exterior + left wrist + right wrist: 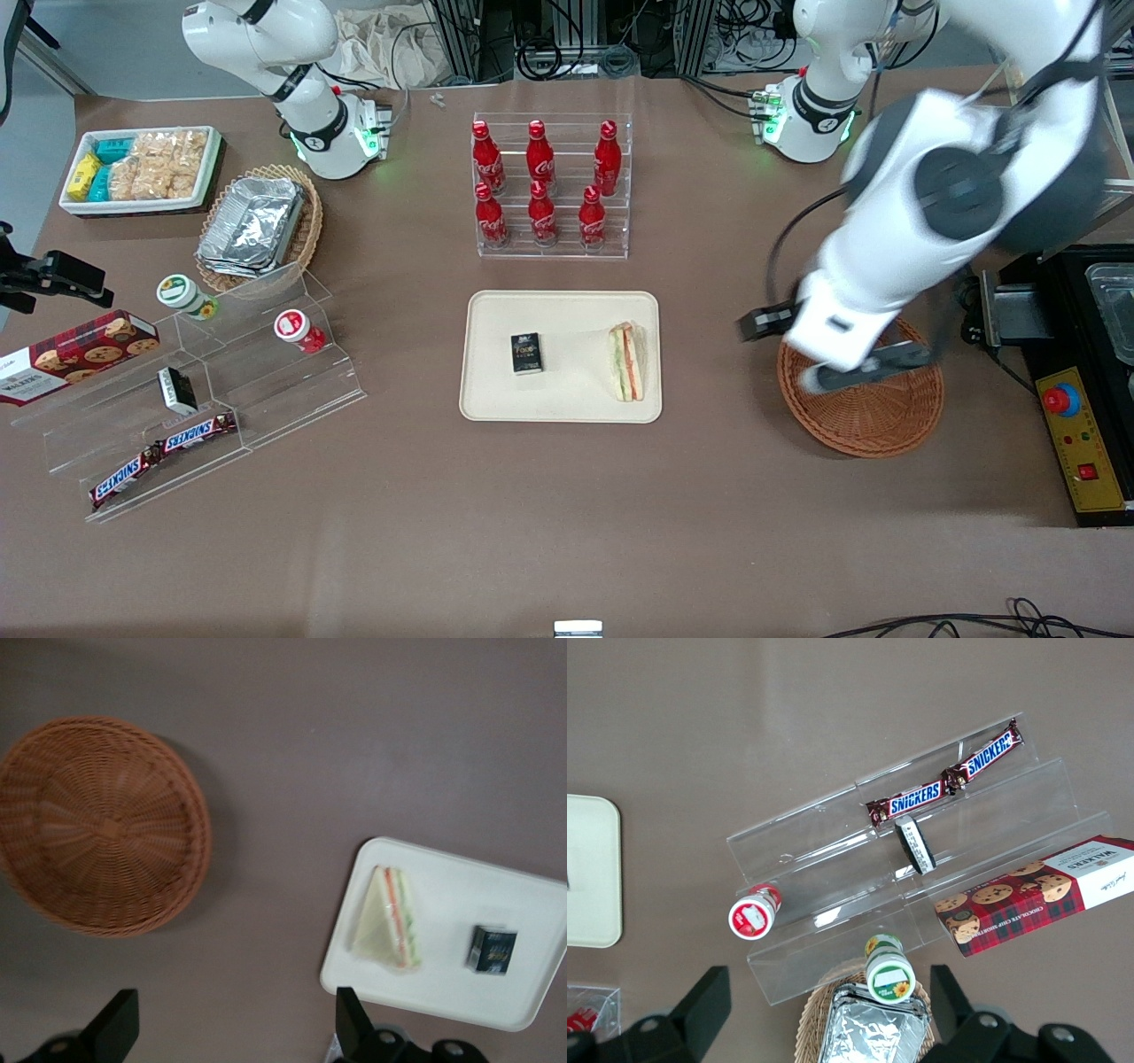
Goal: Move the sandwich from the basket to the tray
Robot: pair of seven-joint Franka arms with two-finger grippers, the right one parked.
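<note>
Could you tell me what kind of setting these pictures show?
Probably a robotics lab staged as a snack counter: cola bottles in a clear rack, a sandwich on a tray, and the open gripper above the table near an empty basket.

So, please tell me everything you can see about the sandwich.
The sandwich is a triangular wedge of pale bread showing red, orange and green filling along its edge. It lies on the tray near the rim toward the basket, apart from a small dark box. The gripper, open, hangs over bare table, touching nothing.

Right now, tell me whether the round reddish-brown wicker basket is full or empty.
Empty: the round reddish-brown wicker basket shows only bare weave. The open tool hangs above the table beside it.
</note>
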